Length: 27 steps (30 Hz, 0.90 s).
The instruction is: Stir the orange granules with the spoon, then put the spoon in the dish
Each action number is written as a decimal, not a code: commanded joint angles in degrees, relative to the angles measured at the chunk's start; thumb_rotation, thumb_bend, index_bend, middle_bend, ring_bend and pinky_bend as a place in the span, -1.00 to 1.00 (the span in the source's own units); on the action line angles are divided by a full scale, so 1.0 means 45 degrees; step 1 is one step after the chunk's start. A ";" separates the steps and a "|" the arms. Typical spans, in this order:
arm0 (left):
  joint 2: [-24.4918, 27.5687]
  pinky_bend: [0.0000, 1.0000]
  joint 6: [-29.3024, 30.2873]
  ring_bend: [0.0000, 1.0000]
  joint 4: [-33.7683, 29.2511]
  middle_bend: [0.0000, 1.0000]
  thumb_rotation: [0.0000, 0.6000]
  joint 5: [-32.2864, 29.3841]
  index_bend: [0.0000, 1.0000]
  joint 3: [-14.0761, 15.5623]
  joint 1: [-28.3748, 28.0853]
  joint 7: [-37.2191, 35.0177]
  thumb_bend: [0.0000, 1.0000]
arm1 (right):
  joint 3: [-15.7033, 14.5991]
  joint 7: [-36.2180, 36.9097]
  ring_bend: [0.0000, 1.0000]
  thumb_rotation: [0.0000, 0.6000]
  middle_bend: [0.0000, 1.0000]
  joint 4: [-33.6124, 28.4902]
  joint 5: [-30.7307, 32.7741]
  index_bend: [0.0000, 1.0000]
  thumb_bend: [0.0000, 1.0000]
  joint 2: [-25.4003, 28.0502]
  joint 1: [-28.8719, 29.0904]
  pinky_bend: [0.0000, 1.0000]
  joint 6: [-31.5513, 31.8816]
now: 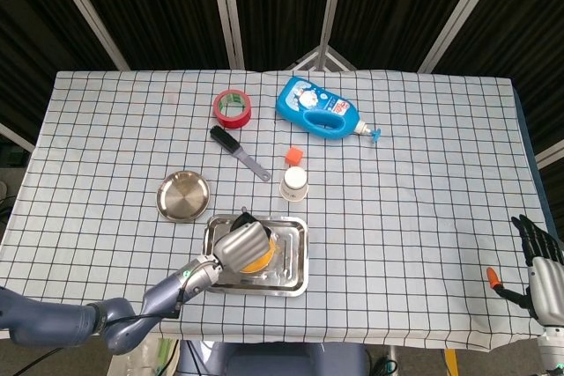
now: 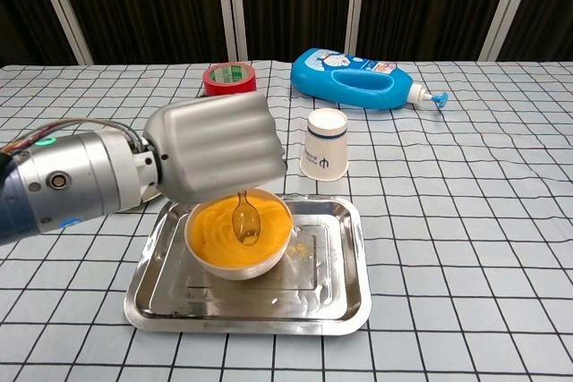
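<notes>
Left robot hand (image 2: pixel 215 154) clenched around the spoon (image 2: pixel 245 218), handle hidden inside the curled fingers. Spoon hanging straight below the robot hand, its clear scoop dipped against the orange granules (image 2: pixel 219 237). Granules filling a white bowl (image 2: pixel 235 267) directly under the robot hand, inside a steel tray (image 2: pixel 336 297). Round steel dish (image 1: pixel 183 195) just beyond the robot hand and slightly to its left on the desk (image 1: pixel 423 217), mostly hidden behind the forearm in the chest view. Paper cup (image 2: pixel 324 157) close on the right of the robot hand, just past the tray's far rim. Red tape roll (image 2: pixel 227 77), black brush (image 1: pixel 236 151) and blue bottle (image 2: pixel 358 79) farther off, well beyond the robot hand. Small orange block (image 1: pixel 293 156) just behind the cup. Right robot hand (image 1: pixel 542 263) well apart at the desk's near right edge, dark fingers spread, grasping nothing.
</notes>
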 commanded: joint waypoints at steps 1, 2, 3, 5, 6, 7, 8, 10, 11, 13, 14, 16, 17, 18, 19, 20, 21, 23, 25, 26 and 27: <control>0.0092 1.00 0.0026 1.00 0.0033 1.00 1.00 -0.0072 0.64 0.0019 0.0020 0.0100 0.25 | -0.0007 -0.0021 -1.00 1.00 -1.00 -0.0010 -0.0008 -1.00 -0.21 -0.0007 -0.0001 -1.00 0.0002; 0.0117 1.00 0.0046 1.00 0.0057 1.00 1.00 -0.0083 0.64 0.0023 0.0026 0.0119 0.25 | -0.0009 -0.0029 -1.00 1.00 -1.00 -0.0013 -0.0008 -1.00 -0.21 -0.0008 -0.0001 -1.00 0.0002; 0.0129 1.00 0.0069 1.00 0.0075 1.00 1.00 -0.0113 0.64 0.0024 0.0042 0.0113 0.25 | -0.0011 -0.0040 -1.00 1.00 -1.00 -0.0015 -0.0009 -1.00 -0.21 -0.0008 -0.0002 -1.00 0.0002; 0.0143 1.00 0.0117 1.00 0.0127 1.00 1.00 -0.0152 0.64 0.0030 0.0067 0.0129 0.25 | -0.0014 -0.0043 -1.00 1.00 -1.00 -0.0016 0.0000 -1.00 -0.21 -0.0009 -0.0004 -1.00 -0.0004; 0.0151 1.00 0.0138 1.00 0.0154 1.00 1.00 -0.0154 0.64 0.0039 0.0074 0.0148 0.25 | -0.0015 -0.0041 -1.00 1.00 -1.00 -0.0019 0.0003 -1.00 -0.21 -0.0004 -0.0005 -1.00 -0.0005; 0.0158 1.00 0.0166 1.00 0.0164 1.00 1.00 -0.0168 0.64 0.0039 0.0089 0.0134 0.25 | -0.0015 -0.0039 -1.00 1.00 -1.00 -0.0017 0.0004 -1.00 -0.21 0.0000 -0.0008 -1.00 -0.0003; 0.0163 1.00 0.0193 1.00 0.0160 1.00 1.00 -0.0167 0.64 0.0037 0.0103 0.0101 0.25 | -0.0014 -0.0035 -1.00 1.00 -1.00 -0.0015 0.0006 -1.00 -0.21 0.0003 -0.0010 -1.00 0.0000; 0.0183 1.00 0.0320 1.00 0.0138 1.00 1.00 -0.0084 0.64 0.0023 0.0146 -0.0049 0.25 | -0.0010 -0.0010 -1.00 1.00 -1.00 -0.0007 0.0015 -1.00 -0.21 0.0007 -0.0014 -1.00 0.0003; 0.0194 1.00 0.0397 1.00 0.0121 1.00 1.00 -0.0014 0.64 0.0014 0.0169 -0.0142 0.25 | -0.0009 0.0001 -1.00 1.00 -1.00 -0.0001 0.0021 -1.00 -0.21 0.0013 -0.0016 -1.00 0.0001; 0.0248 1.00 0.0560 1.00 0.0021 1.00 1.00 0.0103 0.64 -0.0033 0.0230 -0.0420 0.25 | -0.0006 0.0019 -1.00 1.00 -1.00 0.0005 0.0027 -1.00 -0.21 0.0017 -0.0016 -1.00 -0.0004; 0.0288 1.00 0.0642 1.00 -0.0053 1.00 1.00 0.0157 0.64 -0.0069 0.0257 -0.0559 0.25 | -0.0006 0.0024 -1.00 1.00 -1.00 0.0009 0.0023 -1.00 -0.21 0.0019 -0.0018 -1.00 0.0000; 0.0401 1.00 0.0767 1.00 -0.0201 1.00 1.00 0.0273 0.64 -0.0119 0.0297 -0.0794 0.25 | -0.0009 0.0024 -1.00 1.00 -1.00 0.0010 0.0016 -1.00 -0.21 0.0018 -0.0019 -1.00 0.0002; 0.0470 1.00 0.0826 1.00 -0.0276 1.00 1.00 0.0326 0.64 -0.0143 0.0317 -0.0888 0.25 | -0.0012 0.0017 -1.00 1.00 -1.00 0.0009 0.0017 -1.00 -0.21 0.0016 -0.0018 -1.00 -0.0003; 0.0545 1.00 0.0867 1.00 -0.0335 1.00 1.00 0.0379 0.64 -0.0155 0.0331 -0.0955 0.25 | -0.0016 0.0009 -1.00 1.00 -1.00 0.0007 0.0017 -1.00 -0.21 0.0014 -0.0018 -1.00 -0.0008; 0.0617 1.00 0.0903 1.00 -0.0379 1.00 1.00 0.0415 0.64 -0.0166 0.0350 -0.1011 0.25 | -0.0016 -0.0002 -1.00 1.00 -1.00 0.0006 0.0017 -1.00 -0.21 0.0012 -0.0017 -1.00 -0.0007; 0.0658 1.00 0.0921 1.00 -0.0398 1.00 1.00 0.0424 0.64 -0.0174 0.0363 -0.1049 0.25 | -0.0016 -0.0009 -1.00 1.00 -1.00 0.0007 0.0016 -1.00 -0.21 0.0010 -0.0017 -1.00 -0.0005; 0.0708 1.00 0.0940 1.00 -0.0414 1.00 1.00 0.0441 0.64 -0.0172 0.0384 -0.1090 0.25 | -0.0017 -0.0020 -1.00 1.00 -1.00 0.0004 0.0016 -1.00 -0.21 0.0008 -0.0019 -1.00 -0.0002; 0.0780 1.00 0.0947 1.00 -0.0400 1.00 1.00 0.0485 0.64 -0.0141 0.0416 -0.1116 0.25 | -0.0024 -0.0054 -1.00 1.00 -1.00 -0.0011 0.0023 -1.00 -0.21 0.0002 -0.0014 -1.00 -0.0019; 0.0729 1.00 0.0980 1.00 -0.0394 1.00 1.00 0.0479 0.64 -0.0125 0.0479 -0.1229 0.25 | -0.0022 -0.0085 -1.00 1.00 -1.00 -0.0022 0.0030 -1.00 -0.21 -0.0001 -0.0012 -1.00 -0.0019; 0.0683 1.00 0.0995 1.00 -0.0398 1.00 1.00 0.0472 0.64 -0.0115 0.0513 -0.1297 0.25 | -0.0020 -0.0087 -1.00 1.00 -1.00 -0.0023 0.0032 -1.00 -0.21 -0.0002 -0.0016 -1.00 -0.0011; 0.0655 1.00 0.0984 1.00 -0.0416 1.00 1.00 0.0461 0.64 -0.0099 0.0534 -0.1324 0.25 | -0.0018 -0.0078 -1.00 1.00 -1.00 -0.0024 0.0036 -1.00 -0.21 -0.0001 -0.0019 -1.00 -0.0006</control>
